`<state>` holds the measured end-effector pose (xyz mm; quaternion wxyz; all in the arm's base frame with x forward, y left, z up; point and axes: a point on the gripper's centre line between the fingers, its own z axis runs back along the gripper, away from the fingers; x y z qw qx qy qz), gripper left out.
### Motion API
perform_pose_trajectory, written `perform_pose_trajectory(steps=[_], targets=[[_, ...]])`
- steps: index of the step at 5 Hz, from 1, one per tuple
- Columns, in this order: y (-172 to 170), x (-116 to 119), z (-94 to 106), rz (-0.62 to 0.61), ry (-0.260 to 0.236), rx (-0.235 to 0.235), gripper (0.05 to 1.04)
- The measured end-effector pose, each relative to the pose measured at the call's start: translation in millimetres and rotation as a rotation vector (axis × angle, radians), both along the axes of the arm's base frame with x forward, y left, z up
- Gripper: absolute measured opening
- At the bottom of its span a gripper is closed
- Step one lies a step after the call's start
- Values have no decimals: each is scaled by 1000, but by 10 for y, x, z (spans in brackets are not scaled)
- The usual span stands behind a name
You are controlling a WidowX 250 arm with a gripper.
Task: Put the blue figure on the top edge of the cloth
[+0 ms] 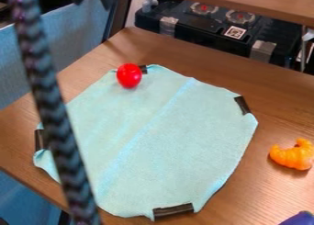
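Pale blue-green cloth [165,141] lying on a wood-grained worktop [273,93], a lighter band slanting across it from upper right to lower left. To the cloth's left is blue-grey fabric [14,72]. A dark, braided cord [53,104] passes in front of the cloth's left part, running from top to bottom; a black left strip [40,139] lies at the cloth's left edge. A glossy red, rounded object [129,75] sits on the cloth near its top edge, with a black upper strip [143,69] just beside it. A black lower strip [173,210] marks the cloth's bottom edge. Beyond the cloth stands a black case [205,42]. A black right strip [243,105] lies at the cloth's right edge. An orange, curved figure [293,154] rests on the worktop, right of the cloth. The blue figure [299,219], partly cut off, is to the cloth's lower right, apart from it. Whether the jaws are apart or together cannot be told.
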<state>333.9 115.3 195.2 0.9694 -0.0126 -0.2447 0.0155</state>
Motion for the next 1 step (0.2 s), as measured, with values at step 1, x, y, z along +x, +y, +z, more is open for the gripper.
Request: perform_pose_trajectory(steps=[1], targets=[[-227,-316,90,-73,8,-88,1001]])
